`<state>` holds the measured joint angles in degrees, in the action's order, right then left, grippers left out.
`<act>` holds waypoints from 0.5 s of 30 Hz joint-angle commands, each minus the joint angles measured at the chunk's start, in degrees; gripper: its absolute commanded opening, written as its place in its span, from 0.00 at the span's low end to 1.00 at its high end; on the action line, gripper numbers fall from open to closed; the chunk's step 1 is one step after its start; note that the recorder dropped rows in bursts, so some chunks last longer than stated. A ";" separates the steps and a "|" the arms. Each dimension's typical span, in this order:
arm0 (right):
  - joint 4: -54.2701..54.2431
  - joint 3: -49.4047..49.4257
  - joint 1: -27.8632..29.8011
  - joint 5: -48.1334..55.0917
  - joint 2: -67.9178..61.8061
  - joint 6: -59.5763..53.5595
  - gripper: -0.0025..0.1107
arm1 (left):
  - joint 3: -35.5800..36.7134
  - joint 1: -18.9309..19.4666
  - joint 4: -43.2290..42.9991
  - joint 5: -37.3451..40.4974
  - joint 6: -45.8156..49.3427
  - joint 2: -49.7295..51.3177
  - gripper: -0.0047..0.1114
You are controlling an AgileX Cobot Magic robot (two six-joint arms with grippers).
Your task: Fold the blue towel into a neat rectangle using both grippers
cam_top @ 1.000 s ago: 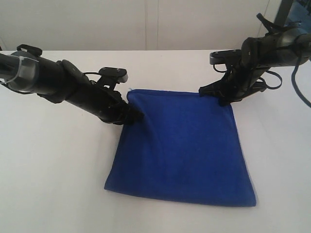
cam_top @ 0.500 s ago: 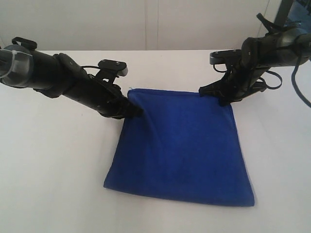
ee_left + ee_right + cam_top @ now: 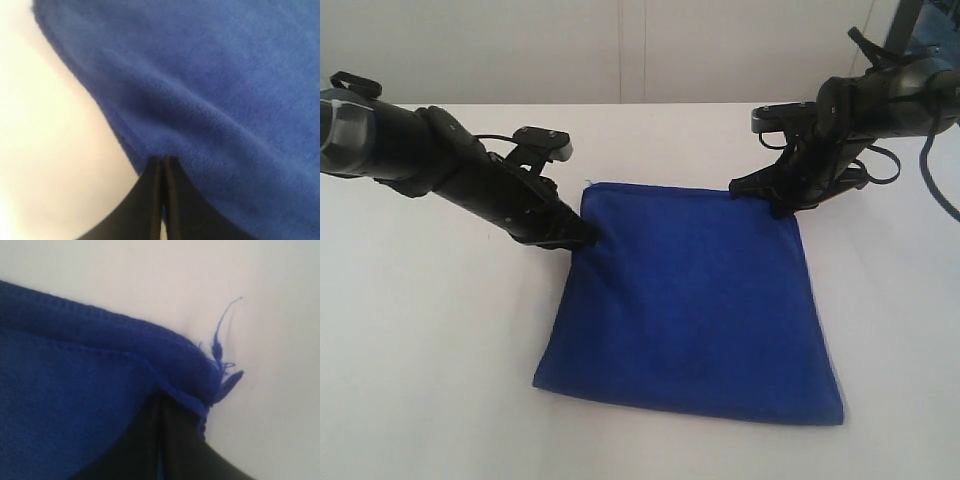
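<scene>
The blue towel (image 3: 695,300) lies flat on the white table as a doubled, roughly square shape, wider toward the near edge. My left gripper (image 3: 590,238) is at its left edge, just below the far-left corner. In the left wrist view the gripper (image 3: 162,159) is shut, with its tips pinching the towel (image 3: 225,75) at the edge, and a ridge of cloth runs off from them. My right gripper (image 3: 782,208) is shut on the far-right corner. In the right wrist view the towel's stitched hems (image 3: 65,390) sit over that gripper (image 3: 160,397).
The white table (image 3: 430,350) spreads out on all sides of the towel. A pale wall stands behind it. A frayed blue thread (image 3: 220,340) sticks out from the corner held by my right gripper. Black cables hang by the right arm (image 3: 890,165).
My left arm has drawn back to the left and its tip now sits nearer the towel's left edge. The crease by that tip is still there. The right arm has not moved.
</scene>
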<state>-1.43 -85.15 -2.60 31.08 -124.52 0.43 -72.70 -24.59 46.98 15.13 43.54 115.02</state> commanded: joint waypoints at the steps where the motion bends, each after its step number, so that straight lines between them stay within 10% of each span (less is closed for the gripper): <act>1: 0.10 -0.18 0.32 0.40 -0.34 -0.43 0.02 | 0.09 0.48 -0.18 1.69 -0.30 -0.57 0.04; 15: 0.10 -0.18 0.32 -0.03 -0.34 -0.43 0.02 | 0.09 0.48 -1.35 2.44 -0.16 3.05 0.04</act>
<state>-1.43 -85.15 -2.60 31.08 -124.52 0.43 -72.70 -24.19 45.56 16.25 43.43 117.06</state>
